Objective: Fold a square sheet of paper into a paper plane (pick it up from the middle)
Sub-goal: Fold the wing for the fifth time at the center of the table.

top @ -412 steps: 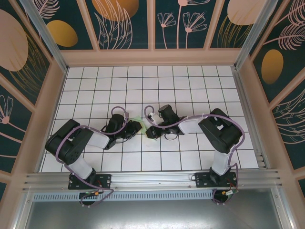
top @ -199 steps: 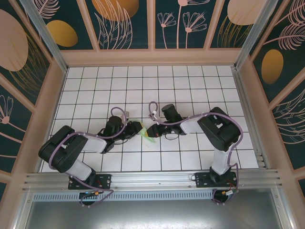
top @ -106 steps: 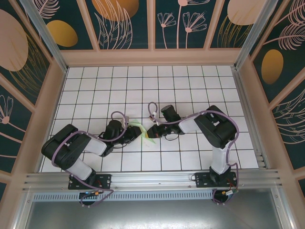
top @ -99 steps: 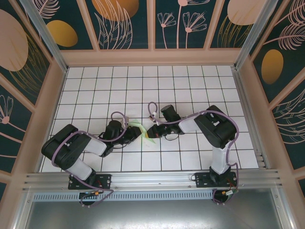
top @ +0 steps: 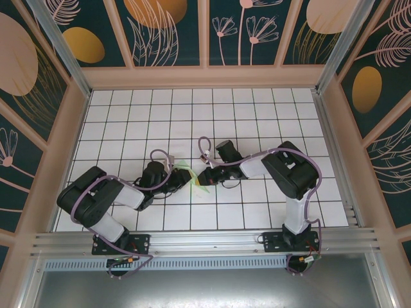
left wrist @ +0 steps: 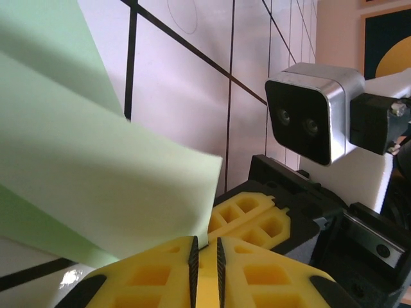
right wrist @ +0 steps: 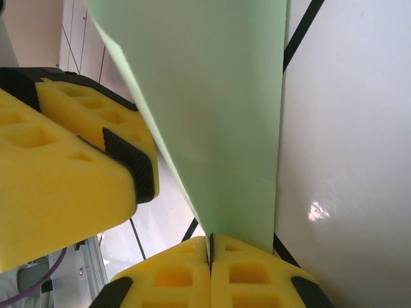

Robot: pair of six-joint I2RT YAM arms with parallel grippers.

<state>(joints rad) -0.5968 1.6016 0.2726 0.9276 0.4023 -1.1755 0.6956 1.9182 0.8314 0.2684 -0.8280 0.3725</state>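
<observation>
The square sheet of paper [top: 192, 176] is a pale mint-green, partly folded piece standing up off the tiles between the two grippers at the table's middle. My right gripper [right wrist: 210, 242] is shut on its lower folded edge, and the paper [right wrist: 218, 96] fans upward from the pressed pads. My left gripper [left wrist: 205, 247] faces it from the left with its jaws a narrow gap apart. A corner of the paper [left wrist: 96, 179] dips into that gap without being clamped. From above, the left gripper [top: 183, 180] and right gripper [top: 205, 177] almost meet.
The white grid-tiled table [top: 257, 115] is walled by patterned panels, with an aluminium rail [top: 205, 240] along the near edge. The right arm's wrist camera [left wrist: 314, 109] and yellow fingers [left wrist: 250, 218] sit close in front of the left gripper. The left gripper's finger [right wrist: 64, 167] looms beside the paper.
The left gripper's jaws have narrowed slightly around the paper's corner, and the left arm has shifted a little. The right gripper has closed and taken hold, with the paper nudged slightly up and left.
</observation>
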